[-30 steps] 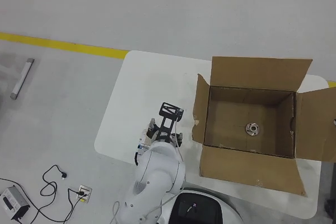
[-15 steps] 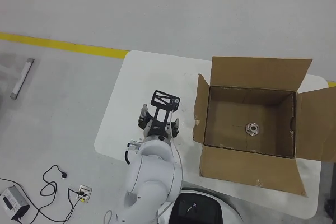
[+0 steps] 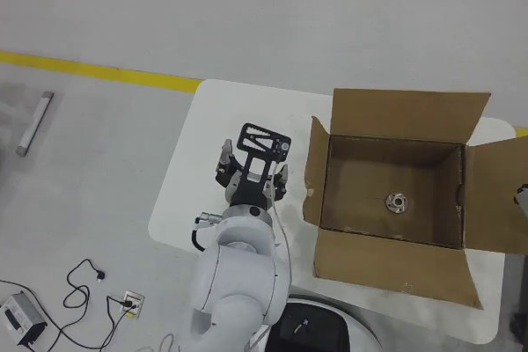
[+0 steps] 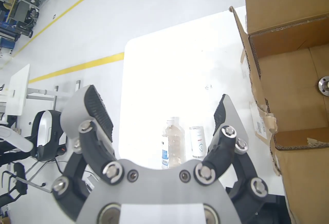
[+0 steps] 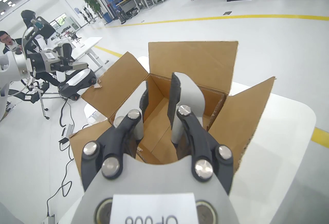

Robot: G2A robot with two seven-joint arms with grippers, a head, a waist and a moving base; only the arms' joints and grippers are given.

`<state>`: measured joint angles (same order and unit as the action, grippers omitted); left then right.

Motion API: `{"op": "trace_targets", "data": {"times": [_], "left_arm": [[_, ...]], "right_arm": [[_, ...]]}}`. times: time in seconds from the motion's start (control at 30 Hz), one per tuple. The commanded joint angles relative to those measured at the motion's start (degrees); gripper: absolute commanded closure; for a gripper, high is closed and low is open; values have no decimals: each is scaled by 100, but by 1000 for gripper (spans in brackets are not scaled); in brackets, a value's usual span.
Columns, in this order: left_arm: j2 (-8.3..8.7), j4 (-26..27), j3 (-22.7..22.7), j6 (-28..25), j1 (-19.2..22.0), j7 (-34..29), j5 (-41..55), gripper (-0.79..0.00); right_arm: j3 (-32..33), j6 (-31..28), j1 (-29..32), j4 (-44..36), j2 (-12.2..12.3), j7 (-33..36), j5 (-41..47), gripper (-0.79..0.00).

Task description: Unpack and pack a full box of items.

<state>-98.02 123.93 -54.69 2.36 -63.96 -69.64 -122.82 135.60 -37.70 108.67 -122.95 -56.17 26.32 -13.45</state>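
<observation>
The box point(image 3: 396, 132), flaps splayed open, sits on the table point(image 3: 211, 123) in the right half of the top view, with a small round metal part point(image 3: 395, 202) on its floor. That part looks dense, hard and low, so pinching it across its rim seems the surest hold. The left gripper point(image 4: 156, 101), centre-left of the top view, has its fingers spread wide and empty, while the right gripper point(image 5: 160, 88), at that frame's right edge, keeps its fingers parted around nothing.
</observation>
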Motion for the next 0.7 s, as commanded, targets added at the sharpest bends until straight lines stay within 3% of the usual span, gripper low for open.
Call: {"op": "trace_targets", "data": {"times": [0.0,0.4,0.67], "left_arm": [[-20,-37,-17,-16,39,63,76,-785],[-47,-83,-37,-60,75,148,182,-785],[-47,-83,-37,-60,75,148,182,-785]], "right_arm": [[-11,22,5,14,-3,-14,-24,0],[-11,22,5,14,-3,-14,-24,0],[-476,252,-232,-781,18,45,-1508,0]]}}
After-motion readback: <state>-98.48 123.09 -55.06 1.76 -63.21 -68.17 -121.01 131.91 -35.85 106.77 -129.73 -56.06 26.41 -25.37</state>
